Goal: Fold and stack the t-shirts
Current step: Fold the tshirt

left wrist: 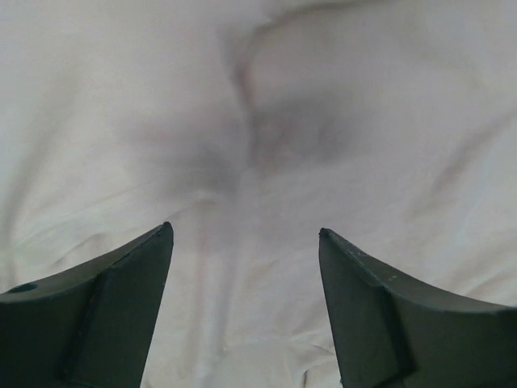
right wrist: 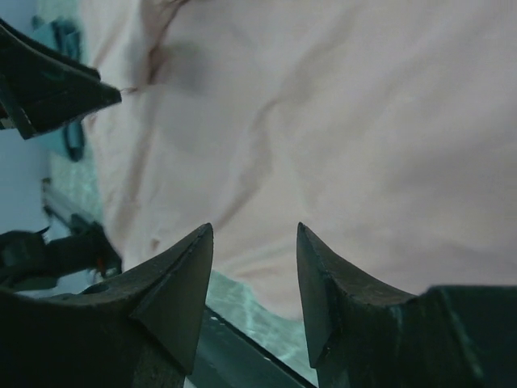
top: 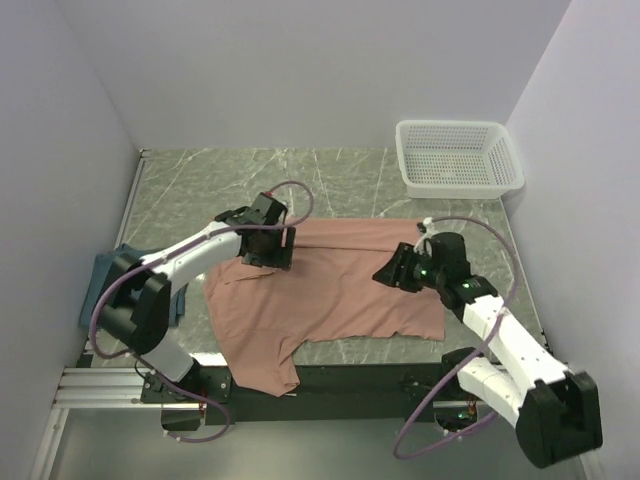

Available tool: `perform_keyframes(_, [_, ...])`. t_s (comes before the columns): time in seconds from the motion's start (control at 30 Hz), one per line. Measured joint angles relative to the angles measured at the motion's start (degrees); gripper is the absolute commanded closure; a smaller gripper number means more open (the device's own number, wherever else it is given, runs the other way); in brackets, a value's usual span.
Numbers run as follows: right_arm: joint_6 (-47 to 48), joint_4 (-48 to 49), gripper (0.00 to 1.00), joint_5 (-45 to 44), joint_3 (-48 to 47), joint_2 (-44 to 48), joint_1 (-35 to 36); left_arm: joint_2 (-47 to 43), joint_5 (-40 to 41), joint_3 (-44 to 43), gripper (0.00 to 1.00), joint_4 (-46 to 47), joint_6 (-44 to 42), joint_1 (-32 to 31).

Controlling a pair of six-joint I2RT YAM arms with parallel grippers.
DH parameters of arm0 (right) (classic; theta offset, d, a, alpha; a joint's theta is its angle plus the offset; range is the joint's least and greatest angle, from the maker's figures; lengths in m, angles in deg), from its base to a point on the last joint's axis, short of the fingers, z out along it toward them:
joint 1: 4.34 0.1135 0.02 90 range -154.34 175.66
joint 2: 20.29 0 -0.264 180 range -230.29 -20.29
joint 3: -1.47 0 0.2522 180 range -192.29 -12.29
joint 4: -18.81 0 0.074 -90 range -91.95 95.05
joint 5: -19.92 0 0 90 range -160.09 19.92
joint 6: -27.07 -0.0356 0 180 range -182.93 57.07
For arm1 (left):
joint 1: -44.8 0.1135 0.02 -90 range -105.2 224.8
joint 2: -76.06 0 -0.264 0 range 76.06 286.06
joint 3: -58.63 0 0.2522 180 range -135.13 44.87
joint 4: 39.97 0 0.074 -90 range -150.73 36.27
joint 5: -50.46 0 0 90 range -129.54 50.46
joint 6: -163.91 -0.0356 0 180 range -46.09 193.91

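Folding is the step in hand, and by my read it's barely under way for the pink shirt. The salmon-pink t-shirt (top: 340,290) lies spread across the middle of the counter (top: 330,180), rumpled. One part of it droops over the near edge, left of centre. The dark teal t-shirt (top: 98,285) lies folded at the counter's left edge, close beside the pink one, so nothing is stacked yet.

The left jaws stand apart over the pink shirt's far-left part. The wrist view shows only wrinkled cloth below them and nothing pinched between. The right jaws are parted too, well above the shirt's right side, and the gap between them is empty. Whether the left pair touches the cloth, I can't tell.

Next, I'd say, each pair must come down on an edge or sleeve. Then they pinch a single layer and carry it over flat. That overhanging part likely needs pulling back onto the counter first. The white mesh basket (top: 458,158) waits at the far right corner.
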Motion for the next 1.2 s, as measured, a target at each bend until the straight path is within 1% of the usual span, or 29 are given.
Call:
perform_keyframes(0.1, [-3.28,5.86,0.45,0.63,-0.48,-6.01,4.04,-5.55,0.31,3.3,0.22,1.38,2.64,3.45])
perform_keyframes(0.2, [-6.88,12.0,0.45,0.81,-2.51,-14.36,9.4,-12.83,0.28,8.85,0.23,3.72,5.51,11.56])
perform_keyframes(0.27, [-8.7,14.86,0.46,0.63,-5.75,-20.35,12.9,-16.63,-0.09,13.05,0.25,5.99,6.97,18.1])
perform_keyframes(0.33, [-10.34,18.12,0.47,0.35,-10.1,-26.64,16.13,-19.1,-0.59,16.79,0.27,7.15,7.87,22.88])
perform_keyframes(0.5, [-13.31,24.39,0.51,0.22,-22.58,-41.53,21.97,-19.89,-4.87,23.34,0.31,9.9,8.9,28.85])
perform_keyframes(0.57, [-14.34,26.53,0.52,0.26,-27.08,-46.95,23.85,-18.99,-6.43,24.15,0.33,10.43,8.94,30.32])
perform_keyframes(0.67, [-15.67,28.55,0.52,0.44,-32.15,-53.57,25.79,-16.85,-8.22,24.2,0.33,12.39,8.96,31.56])
perform_keyframes(0.83, [-18.6,31.15,0.53,0.76,-35.39,-61.09,27.65,-14.67,-10.4,24.2,0.33,14.56,8.83,31.67])
perform_keyframes(0.97, [-20.52,31.69,0.53,0.7,-35.36,-63.58,27.87,-13.7,-11.69,24.2,0.34,15.43,8.81,31.67])
perform_keyframes(1.2, [-22.12,34.36,0.53,0.74,-35.28,-63.87,27.89,-12.68,-12.92,24.2,0.36,16.33,8.79,31.71])
